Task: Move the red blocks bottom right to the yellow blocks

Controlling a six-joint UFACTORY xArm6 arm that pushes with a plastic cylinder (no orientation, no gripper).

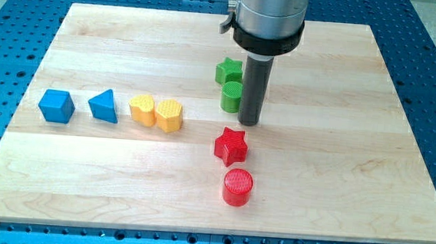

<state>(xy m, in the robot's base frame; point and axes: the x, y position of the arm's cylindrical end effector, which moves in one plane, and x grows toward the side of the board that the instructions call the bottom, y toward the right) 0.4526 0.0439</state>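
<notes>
A red star block (231, 146) lies below the board's middle, with a red cylinder (237, 187) just below it. Two yellow blocks sit side by side to the left: a heart-like one (143, 110) and a hexagonal one (169, 115). My tip (249, 123) rests on the board just above and a little right of the red star, apart from it, and right beside the green cylinder (231, 96).
A green star block (228, 71) sits above the green cylinder. A blue cube (56, 105) and a blue triangle (104, 105) lie at the view's left. The wooden board (355, 147) is ringed by a blue perforated table.
</notes>
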